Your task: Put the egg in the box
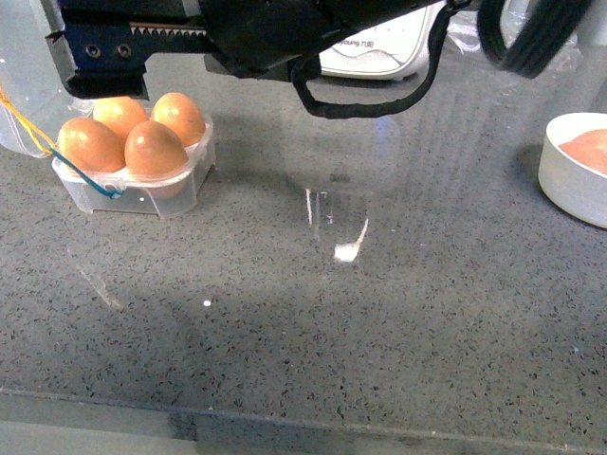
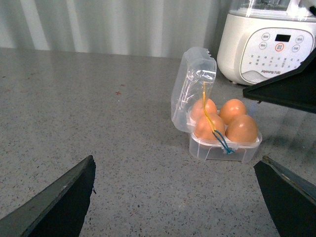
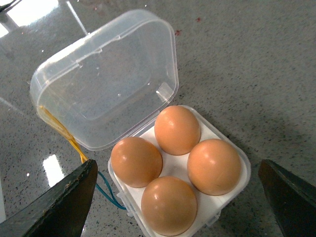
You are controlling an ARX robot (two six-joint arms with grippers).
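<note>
The box (image 1: 133, 185) stands at the table's far left, its clear lid (image 3: 106, 79) hinged open. Several orange-brown eggs fill its white tray (image 3: 207, 205), such as the egg (image 3: 177, 129) by the lid; they look alike, so I cannot tell the task's egg apart. My right gripper (image 3: 176, 168) hangs open straight above the eggs, holding nothing. Its arm (image 1: 266, 28) reaches across the top of the front view. My left gripper (image 2: 177, 163) is open and empty over bare table, short of the box (image 2: 224, 148). Yellow and blue loops (image 2: 217, 133) hang across the box.
A round white bowl (image 1: 569, 175) at the right edge holds something orange-brown (image 1: 593, 147). A white appliance (image 2: 269, 42) stands behind the box. The grey speckled table ends at its front edge (image 1: 303, 417).
</note>
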